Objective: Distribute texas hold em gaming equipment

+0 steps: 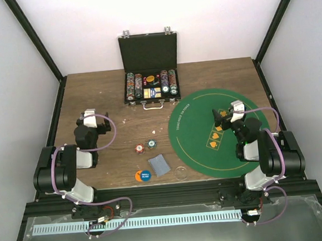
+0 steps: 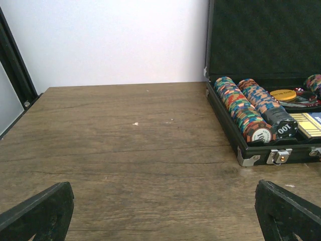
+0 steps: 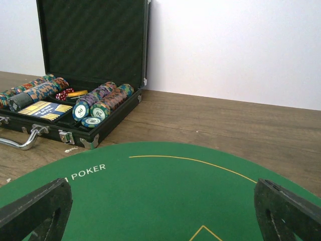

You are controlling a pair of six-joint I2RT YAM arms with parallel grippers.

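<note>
1. The left arm is folded at centre left. The left gripper hangs wide open and empty over the table.
2. The right arm is bent at the right. The right gripper is wide open and empty above the mat.
3. The red chip, teal chip, cards and discs lie at lower centre.

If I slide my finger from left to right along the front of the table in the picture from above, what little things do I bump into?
Blue and orange button discs → grey-blue playing cards → clear disc → round green mat.
</note>
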